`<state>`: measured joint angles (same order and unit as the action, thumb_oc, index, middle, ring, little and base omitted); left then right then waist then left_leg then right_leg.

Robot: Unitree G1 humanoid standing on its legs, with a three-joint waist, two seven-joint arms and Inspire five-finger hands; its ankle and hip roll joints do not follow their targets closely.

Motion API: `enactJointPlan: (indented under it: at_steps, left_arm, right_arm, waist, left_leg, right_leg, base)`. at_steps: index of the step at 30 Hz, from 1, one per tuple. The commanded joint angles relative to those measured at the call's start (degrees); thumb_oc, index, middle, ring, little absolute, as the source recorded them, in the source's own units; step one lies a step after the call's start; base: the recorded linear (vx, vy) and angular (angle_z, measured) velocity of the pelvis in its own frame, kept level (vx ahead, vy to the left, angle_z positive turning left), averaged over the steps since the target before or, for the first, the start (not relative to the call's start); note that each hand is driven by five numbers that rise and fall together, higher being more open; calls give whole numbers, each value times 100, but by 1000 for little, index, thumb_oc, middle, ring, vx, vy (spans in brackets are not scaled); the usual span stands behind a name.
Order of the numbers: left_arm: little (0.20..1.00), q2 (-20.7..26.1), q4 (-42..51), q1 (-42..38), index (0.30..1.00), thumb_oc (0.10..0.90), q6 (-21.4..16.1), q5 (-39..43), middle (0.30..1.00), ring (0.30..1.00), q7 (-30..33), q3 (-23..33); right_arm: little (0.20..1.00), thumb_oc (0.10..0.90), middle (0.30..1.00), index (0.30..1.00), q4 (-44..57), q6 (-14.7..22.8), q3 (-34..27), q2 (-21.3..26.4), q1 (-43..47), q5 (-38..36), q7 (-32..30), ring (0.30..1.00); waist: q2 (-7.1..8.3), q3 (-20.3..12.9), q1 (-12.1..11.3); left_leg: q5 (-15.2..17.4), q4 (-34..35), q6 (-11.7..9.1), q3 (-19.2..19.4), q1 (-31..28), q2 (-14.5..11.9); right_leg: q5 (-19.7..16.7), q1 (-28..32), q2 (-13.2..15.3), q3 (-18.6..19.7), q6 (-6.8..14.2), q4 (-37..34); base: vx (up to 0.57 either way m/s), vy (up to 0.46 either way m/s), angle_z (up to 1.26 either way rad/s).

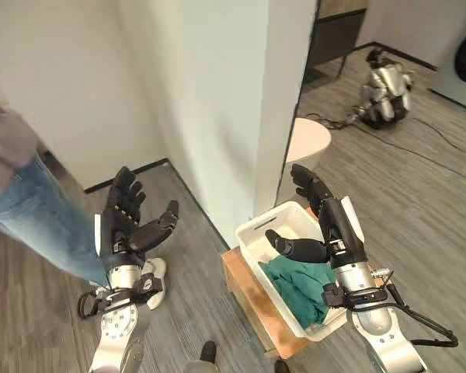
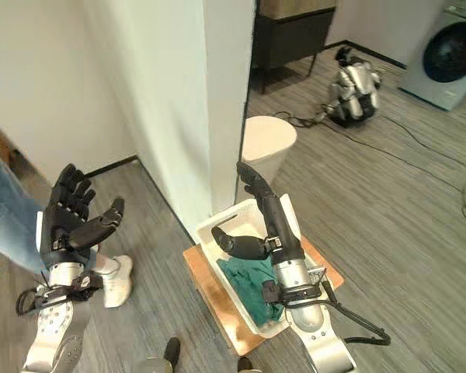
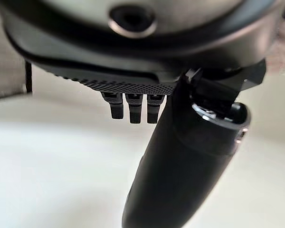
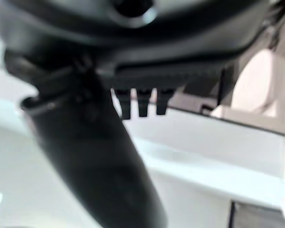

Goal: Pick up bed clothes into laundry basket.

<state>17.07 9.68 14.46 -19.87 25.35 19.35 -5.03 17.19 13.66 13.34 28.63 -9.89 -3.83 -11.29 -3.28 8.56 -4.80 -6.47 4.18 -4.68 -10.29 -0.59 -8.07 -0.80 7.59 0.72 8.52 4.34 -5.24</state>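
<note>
The green bed clothes (image 1: pixel 299 289) already lie inside the white laundry basket (image 1: pixel 252 235) — so both hands are released: right hand (image 1: pixel 324 208) above the basket, left hand (image 1: pixel 128 217) well left of it, holding nothing.

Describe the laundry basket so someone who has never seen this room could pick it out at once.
Find the white wall corner in the middle of the room; at its foot a low wooden stand sits on the grey floor. The laundry basket is the white rectangular tub on that stand, under the robot's open right hand. Unlike the round white bin behind it, it holds green cloth.
</note>
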Motion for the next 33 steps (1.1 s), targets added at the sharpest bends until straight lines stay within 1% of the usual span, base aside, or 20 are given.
enactJointPlan:
  at_steps: [1,2,3,6,8,9,11,12,15,17,20,22,23,25,26,29,30,31,32,33]
  left_arm:
    - [900,308,533,-459,900,800,-588,130,900,900,-227,66]
    - [900,263,462,-465,900,800,-586,159,900,900,-225,70]
    - [900,263,385,-442,900,800,-618,208,900,900,-244,104]
    - [900,301,372,-361,900,800,-651,222,900,900,-245,208]
    - [900,287,218,-349,900,800,-639,318,900,900,-234,324]
    - [900,287,217,-354,900,800,-640,319,900,900,-235,327]
    - [900,303,93,-445,900,800,-625,343,900,900,-220,347]
    - [900,345,35,-509,900,800,-620,333,900,900,-204,389]
    - [900,377,21,-559,900,800,-622,331,900,900,-217,404]
    - [900,435,69,-667,900,800,-648,274,900,900,-209,528]
    - [900,444,148,-691,900,800,-639,289,900,900,-219,593]
    - [900,467,146,-711,900,800,-606,313,900,900,-274,628]
    - [900,528,145,-765,900,800,-595,248,900,900,-277,663]
    - [900,573,139,-799,900,800,-595,208,900,900,-277,692]
    - [900,668,151,-863,900,800,-595,54,900,900,-274,766]
    - [900,766,147,-990,900,800,-623,13,900,900,-218,762]
    - [900,810,85,-1112,900,800,-640,36,900,900,-192,644]
    - [900,820,73,-1121,900,800,-646,36,900,900,-188,644]
    - [900,815,33,-1141,900,800,-663,65,900,900,-174,570]
    - [900,770,4,-1110,900,800,-686,134,900,900,-259,489]
  right_arm:
    - [900,800,900,900,489,727,-312,27,386,-217,-113,900]
    - [900,800,900,900,324,724,-282,37,506,-178,-172,900]
    - [900,800,900,900,119,702,-283,-7,648,-138,-304,900]
    - [900,800,900,900,125,694,-363,-87,704,-187,-359,900]
    - [900,800,900,900,80,687,-573,-135,660,-261,-376,900]
    - [900,800,900,900,79,688,-573,-136,666,-261,-376,900]
    - [900,800,900,900,-9,707,-708,-126,699,-307,-419,900]
    - [900,800,900,900,-33,712,-822,-112,712,-370,-422,900]
    - [900,800,900,900,-44,723,-882,-94,693,-420,-391,900]
    - [900,800,900,900,-22,742,-1195,-115,537,-525,-354,900]
    - [900,800,900,900,25,735,-1384,-203,536,-633,-391,900]
    - [900,800,900,900,59,710,-1472,-216,534,-607,-361,900]
    - [900,800,900,900,-2,754,-1455,-318,661,-645,-388,900]
    - [900,800,900,900,-75,739,-1387,-355,780,-601,-404,900]
    - [900,800,900,900,-82,689,-1264,-440,974,-425,-396,900]
    - [900,800,900,900,-82,643,-1158,-575,1120,-265,-442,900]
    - [900,800,900,900,-87,646,-1090,-671,1146,-223,-465,900]
    - [900,800,900,900,-88,647,-1087,-682,1151,-218,-466,900]
    - [900,800,900,900,-39,619,-1095,-697,1049,-252,-425,900]
    - [900,800,900,900,0,599,-1137,-710,880,-288,-370,900]
  waist:
    - [224,75,51]
    - [249,183,137]
    - [355,226,303]
    - [417,263,412]
    - [535,193,590]
    - [535,192,596]
    - [588,85,800]
    - [574,-36,1011]
    - [536,-59,1129]
    - [443,-245,1414]
    - [389,-403,1480]
    - [401,-462,1511]
    - [417,-460,1383]
    - [482,-455,1344]
    - [572,-439,1220]
    - [755,-365,1189]
    - [841,-319,1338]
    - [855,-328,1319]
    - [863,-309,1481]
    - [798,-225,1585]
  left_leg:
    - [-414,-155,-208,572,922,102]
    - [-321,-366,-131,1097,1069,34]
    - [-15,-751,-75,2166,1006,-249]
    - [304,-1467,-91,2511,969,-440]
    - [829,-2090,-72,2809,497,-607]
    - [803,-2080,-66,2806,513,-605]
    - [881,-2372,-138,3315,-19,-993]
    - [922,-2530,-349,3680,-507,-1409]
    - [819,-2549,-474,3827,-663,-1621]
    - [363,-1766,-739,4686,-1126,-2066]
    - [300,-650,-795,5014,-1294,-1822]
    - [302,-341,-756,5003,-1285,-1574]
    - [350,-181,-730,4768,-1143,-1333]
    - [415,-56,-644,4696,-1117,-1154]
    - [570,-22,-513,4573,-1049,-947]
    - [722,-4,-382,4388,-966,-733]
    - [847,3,-260,4164,-903,-579]
    - [868,0,-246,4185,-900,-564]
    - [808,-14,-144,4065,-827,-489]
    - [880,15,-38,3615,-803,-312]
  right_leg:
    - [988,432,101,-488,-69,212]
    - [946,379,155,-685,-75,207]
    - [914,260,303,-1107,-53,198]
    - [737,103,424,-1500,-64,200]
    - [647,-7,583,-2031,-148,233]
    - [629,-23,582,-2037,-151,232]
    - [592,-133,641,-2523,-222,230]
    - [617,-192,710,-2930,-219,225]
    - [612,-183,738,-3198,-225,242]
    - [417,-234,1042,-3921,-114,297]
    - [170,-323,1354,-4226,67,442]
    - [32,-388,1534,-4247,183,479]
    - [-187,-399,1735,-4263,317,541]
    - [-300,-406,1873,-4254,407,588]
    - [-431,-387,2059,-4213,552,723]
    - [-741,-450,2286,-3985,790,896]
    - [-790,-562,2196,-3244,902,856]
    - [-782,-603,2213,-3204,910,886]
    - [-526,-786,1887,-2410,792,878]
    - [-30,-844,1405,-1273,778,787]
  base:
    - [-331,-58,37]
    - [-428,-27,101]
    - [-355,-14,162]
    - [-365,-37,124]
    - [-225,-38,95]
    - [-191,-30,88]
    - [-142,25,113]
    - [-88,51,137]
    - [-68,113,126]
    - [-139,402,138]
    - [-68,355,162]
    - [10,329,91]
    - [48,394,103]
    - [40,355,73]
    - [20,216,62]
    - [64,179,46]
    - [100,112,71]
    - [113,138,91]
    - [196,260,104]
    - [238,319,111]
